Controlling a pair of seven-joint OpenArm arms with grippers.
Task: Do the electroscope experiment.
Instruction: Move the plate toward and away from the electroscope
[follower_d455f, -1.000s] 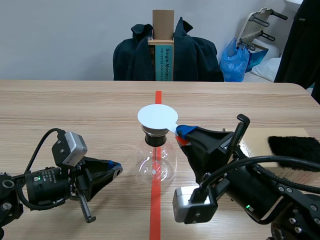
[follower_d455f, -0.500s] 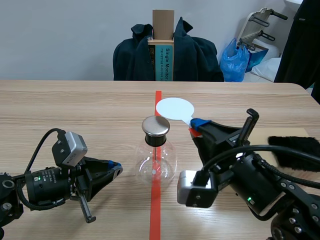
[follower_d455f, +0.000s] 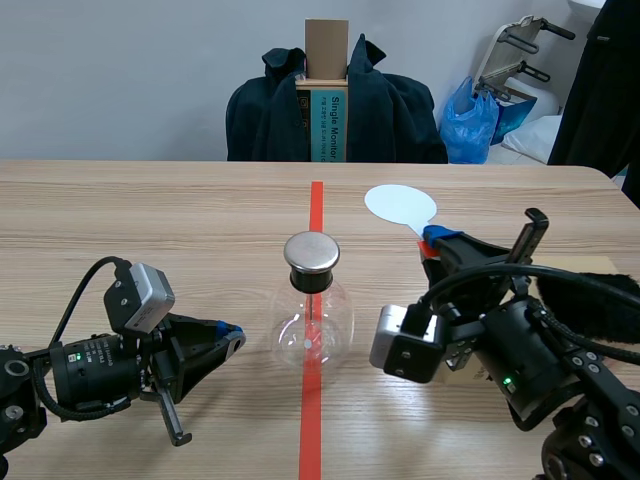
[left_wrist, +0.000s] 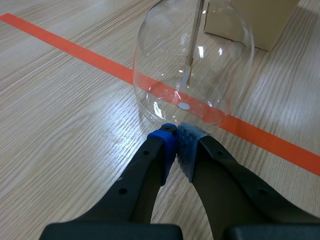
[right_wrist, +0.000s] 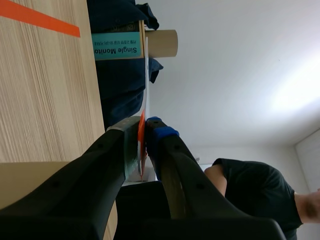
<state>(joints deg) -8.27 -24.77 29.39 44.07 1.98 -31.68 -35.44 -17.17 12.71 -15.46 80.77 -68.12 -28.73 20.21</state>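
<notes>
The electroscope (follower_d455f: 313, 322), a round glass flask w/ a metal cap (follower_d455f: 312, 252), stands upright at the middle of the tabletop (follower_d455f: 150, 220), on the orange-red tape line. The left gripper (follower_d455f: 232, 335) lies low at approx. 9 o'clock of the flask, near it but not touching. In the left wrist view its fingers are pressed together on nothing (left_wrist: 176, 135), and the flask (left_wrist: 192, 65) is just ahead of them at 12 o'clock.

The right gripper (follower_d455f: 437, 240) is at approx. 2 o'clock of the flask and is raised. It is pinching the red handle of a white disc (follower_d455f: 400, 205). The disc is at approx. 1 o'clock of the cap, apart from it. In the right wrist view the disc (right_wrist: 145, 75) shows edge-on, coming out between the fingers (right_wrist: 145, 125).

A black fur cloth (follower_d455f: 612, 300) lies at 3 o'clock, partly behind the right arm.
</notes>
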